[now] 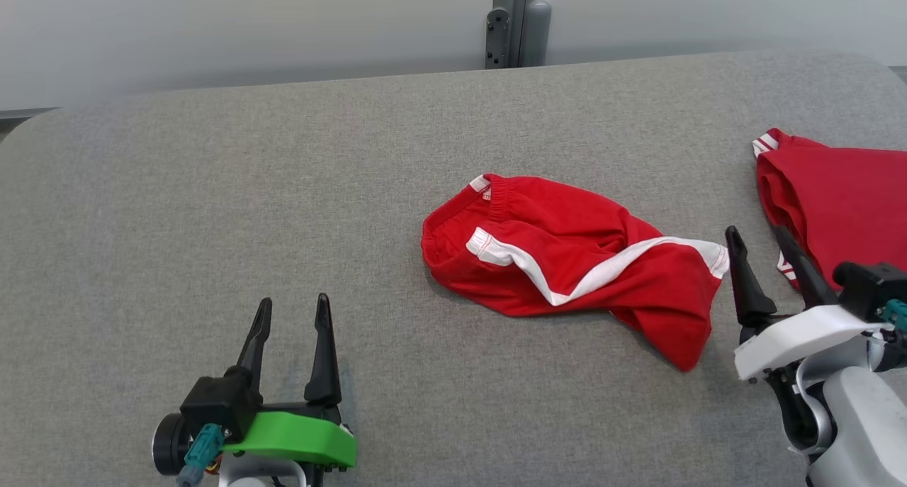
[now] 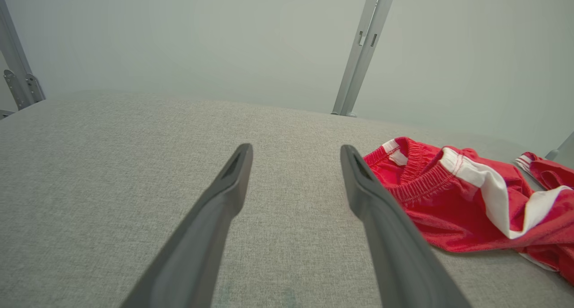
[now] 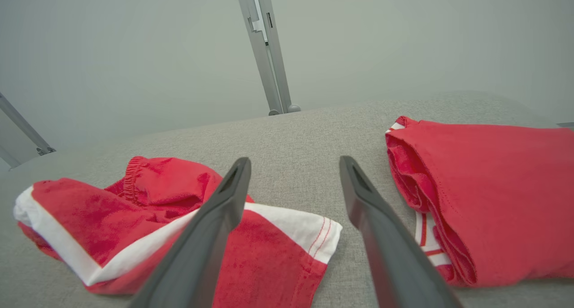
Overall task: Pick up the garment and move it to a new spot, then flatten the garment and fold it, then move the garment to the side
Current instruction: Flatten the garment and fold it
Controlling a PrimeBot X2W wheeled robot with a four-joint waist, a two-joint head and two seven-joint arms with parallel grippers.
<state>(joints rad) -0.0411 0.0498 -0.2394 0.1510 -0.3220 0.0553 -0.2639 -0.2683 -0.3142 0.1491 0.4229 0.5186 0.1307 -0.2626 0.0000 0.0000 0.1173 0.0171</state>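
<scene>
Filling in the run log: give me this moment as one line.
left gripper: open, empty | right gripper: open, empty | red shorts: crumpled on grey surface, unheld | folded red garment: at right

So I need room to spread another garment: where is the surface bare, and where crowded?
Bare: the grey surface left of the crumpled red shorts, beyond the left end effector, and the far strip behind the shorts. Crowded: the right, where the right end effector stands between shorts and folded red garment.
</scene>
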